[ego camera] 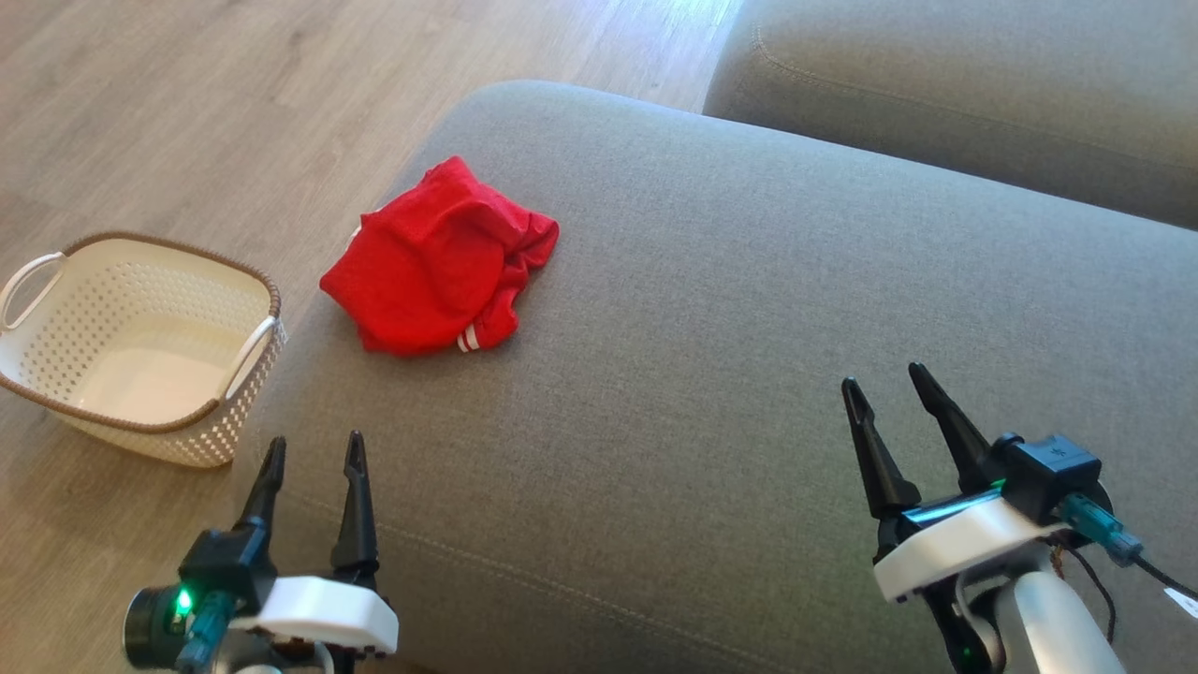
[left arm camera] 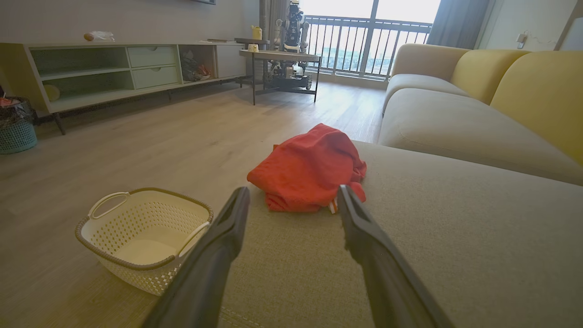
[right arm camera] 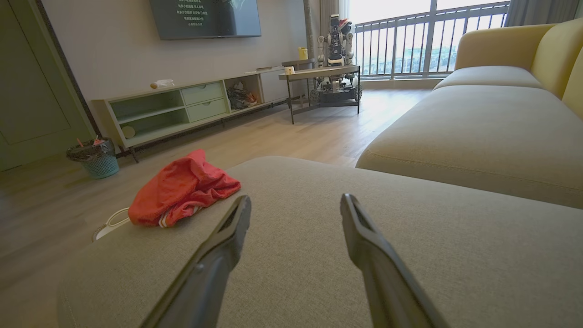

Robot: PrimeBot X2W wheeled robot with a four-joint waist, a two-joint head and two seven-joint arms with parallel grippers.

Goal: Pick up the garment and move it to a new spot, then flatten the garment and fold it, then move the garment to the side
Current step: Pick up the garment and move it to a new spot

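The garment [ego camera: 435,260] is red with a white stripe at one hem. It lies crumpled near the left edge of the grey sofa cushion [ego camera: 730,356]. In the left wrist view the garment [left arm camera: 312,171] sits just beyond the fingertips; in the right wrist view the garment [right arm camera: 182,189] lies off to the left. My left gripper [ego camera: 314,449] hovers open at the cushion's near left corner, short of the garment, nothing between its fingers. Over the near right part of the cushion my right gripper [ego camera: 884,379] is open too, far from the garment.
A cream perforated basket [ego camera: 140,346] with a brown rim stands on the wooden floor left of the cushion. A second sofa seat [ego camera: 983,84] lies behind at upper right. A low shelf unit [left arm camera: 127,68], a side table [left arm camera: 282,57] and a bin [right arm camera: 93,157] stand further off.
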